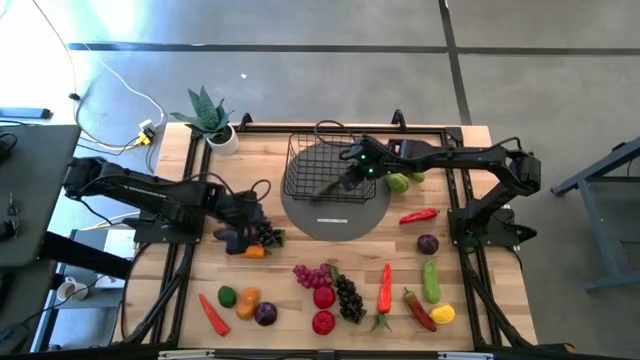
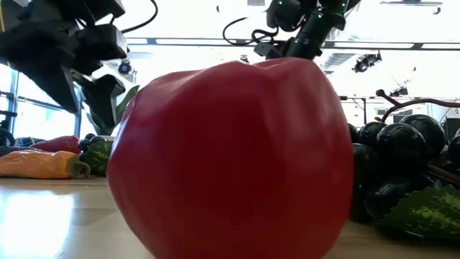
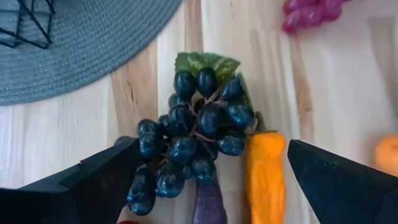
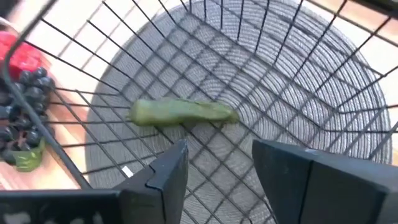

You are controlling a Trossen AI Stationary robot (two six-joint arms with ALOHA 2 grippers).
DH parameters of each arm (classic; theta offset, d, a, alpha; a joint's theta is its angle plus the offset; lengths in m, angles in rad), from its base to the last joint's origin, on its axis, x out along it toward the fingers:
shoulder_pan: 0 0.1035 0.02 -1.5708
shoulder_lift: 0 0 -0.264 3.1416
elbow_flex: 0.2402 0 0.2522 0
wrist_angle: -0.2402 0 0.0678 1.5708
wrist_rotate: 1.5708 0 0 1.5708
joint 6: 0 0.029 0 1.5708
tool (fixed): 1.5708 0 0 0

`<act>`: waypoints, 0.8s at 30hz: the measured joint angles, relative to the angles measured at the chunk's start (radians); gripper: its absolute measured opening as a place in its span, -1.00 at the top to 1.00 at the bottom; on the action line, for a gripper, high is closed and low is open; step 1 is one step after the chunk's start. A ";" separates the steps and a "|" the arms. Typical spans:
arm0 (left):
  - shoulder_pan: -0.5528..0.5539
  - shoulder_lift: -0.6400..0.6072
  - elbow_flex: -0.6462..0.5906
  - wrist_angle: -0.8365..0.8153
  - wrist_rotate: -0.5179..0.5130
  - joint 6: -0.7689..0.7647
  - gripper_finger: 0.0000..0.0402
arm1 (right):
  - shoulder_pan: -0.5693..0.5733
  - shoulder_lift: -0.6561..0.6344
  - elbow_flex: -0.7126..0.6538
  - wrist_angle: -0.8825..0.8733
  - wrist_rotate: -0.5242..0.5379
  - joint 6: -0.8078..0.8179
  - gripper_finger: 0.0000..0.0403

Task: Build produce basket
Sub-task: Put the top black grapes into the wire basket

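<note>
Produce lies scattered across the table's near half; one green cucumber [image 4: 183, 112] rests inside the basket [image 1: 305, 165], under the parted right gripper [image 4: 219, 163]. Left gripper [image 3: 208, 180] gapes over dark grapes [image 3: 189, 137].

A grey concrete floor [image 1: 300, 80] with dark seam lines is stretching around the wooden bench [image 1: 300, 300]. A white cable [image 1: 95, 75] is trailing across it toward the bench's far left corner. Beyond the bench, bright ceiling lights [image 2: 402, 43] are glaring overhead.
</note>
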 joint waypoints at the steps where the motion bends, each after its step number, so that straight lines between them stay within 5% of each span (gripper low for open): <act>1: 0.000 0.013 0.000 0.006 -0.003 0.006 -0.98 | 0.000 0.000 0.005 0.000 -0.003 0.000 0.19; 24: 0.000 0.224 0.000 0.143 -0.075 0.173 -0.98 | 0.000 0.000 0.017 0.001 -0.009 0.060 0.19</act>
